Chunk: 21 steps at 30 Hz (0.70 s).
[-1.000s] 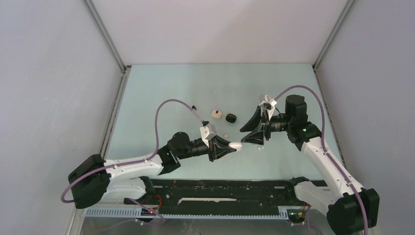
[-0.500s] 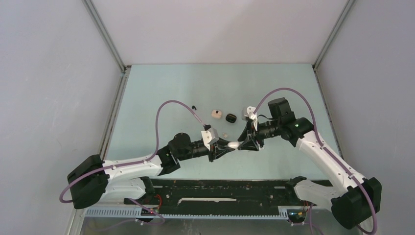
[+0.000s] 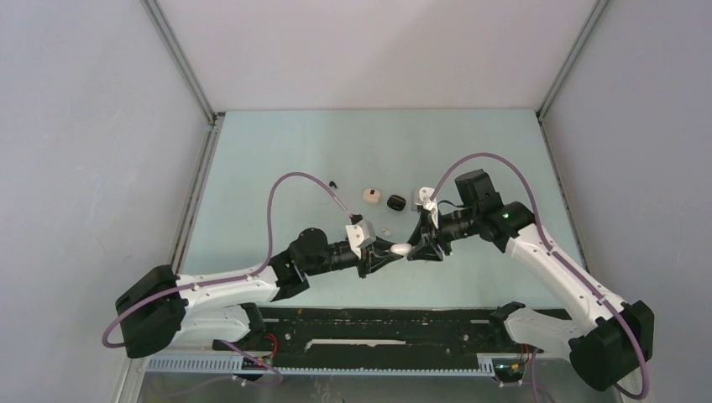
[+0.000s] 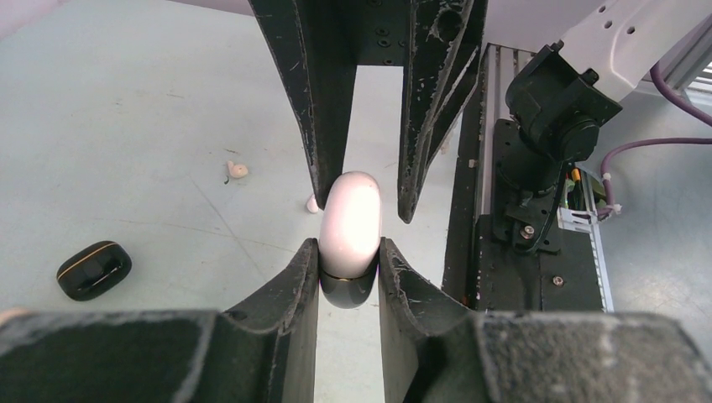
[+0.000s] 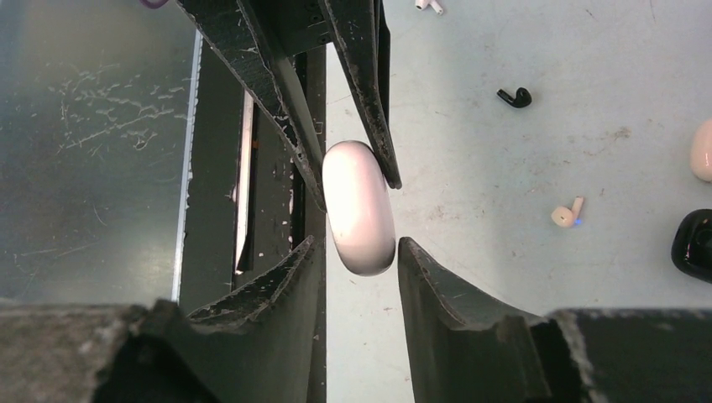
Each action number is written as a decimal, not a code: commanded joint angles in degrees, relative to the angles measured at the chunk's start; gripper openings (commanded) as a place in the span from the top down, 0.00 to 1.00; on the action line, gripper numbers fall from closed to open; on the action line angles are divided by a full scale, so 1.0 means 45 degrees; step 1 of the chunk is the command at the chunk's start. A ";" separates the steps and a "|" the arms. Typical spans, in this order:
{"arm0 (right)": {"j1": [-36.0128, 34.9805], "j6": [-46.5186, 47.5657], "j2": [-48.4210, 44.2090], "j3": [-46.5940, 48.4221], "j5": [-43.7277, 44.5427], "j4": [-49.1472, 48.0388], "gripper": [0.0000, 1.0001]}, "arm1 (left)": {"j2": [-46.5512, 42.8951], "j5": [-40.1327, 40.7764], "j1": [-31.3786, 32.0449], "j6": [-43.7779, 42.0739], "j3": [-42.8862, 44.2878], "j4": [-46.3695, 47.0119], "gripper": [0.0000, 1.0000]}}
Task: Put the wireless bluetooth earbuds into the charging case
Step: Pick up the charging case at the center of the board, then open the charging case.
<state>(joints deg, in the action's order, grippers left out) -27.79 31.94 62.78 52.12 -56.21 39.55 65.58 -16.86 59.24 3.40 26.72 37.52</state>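
My left gripper [image 4: 349, 260] is shut on a closed white pebble-like charging case [image 4: 351, 231] and holds it above the table, as the top view shows [image 3: 401, 249]. My right gripper [image 5: 357, 252] is open. Its jaws straddle the free end of the case [image 5: 358, 206], with a gap on the near side. A beige-pink earbud [image 5: 567, 215] and a black earbud [image 5: 515, 97] lie loose on the table. White earbuds [image 5: 428, 5] lie at the top edge of the right wrist view. The beige-pink bud also shows in the left wrist view [image 4: 238, 170].
A closed black case [image 3: 396, 201] and a beige-pink case [image 3: 369, 195] lie on the pale green table behind the grippers. The black rail [image 3: 378, 323] with the arm bases runs along the near edge. Grey walls enclose the table.
My right gripper has swung down and left from beside the black case to the white case, and its open jaws now sit around the free end. The left gripper stayed almost in place.
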 commanded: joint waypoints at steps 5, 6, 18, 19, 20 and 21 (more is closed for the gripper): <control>-0.0090 -0.0036 0.0059 0.0451 -0.0718 -0.0034 0.81 | 0.0208 -0.0101 0.0140 -0.0306 0.0234 0.0336 0.98; -0.0086 -0.0024 0.0097 0.0457 -0.0824 -0.0038 0.87 | 0.0238 -0.0076 0.0153 -0.0296 0.0219 0.0393 0.97; 0.0657 0.0140 -0.0207 0.0450 -0.1302 0.0170 1.00 | 0.0631 0.0007 0.0155 0.0735 -0.0688 0.1802 0.42; 0.0691 0.0173 -0.0249 0.0423 -0.1365 0.0178 1.00 | 0.0799 -0.0146 0.0155 0.0840 -0.0728 0.2007 0.42; 0.0734 0.0173 -0.0318 0.0370 -0.1400 0.0135 1.00 | 0.0990 -0.0346 0.0155 0.0921 -0.0741 0.2226 0.42; 0.0732 0.0177 -0.0378 0.0296 -0.1397 0.0078 1.00 | 0.1154 -0.0512 0.0155 0.0988 -0.0733 0.2397 0.41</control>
<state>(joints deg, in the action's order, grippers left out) -25.12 32.45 62.94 52.12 -59.72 40.64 68.16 -16.97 59.72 5.69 24.03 42.28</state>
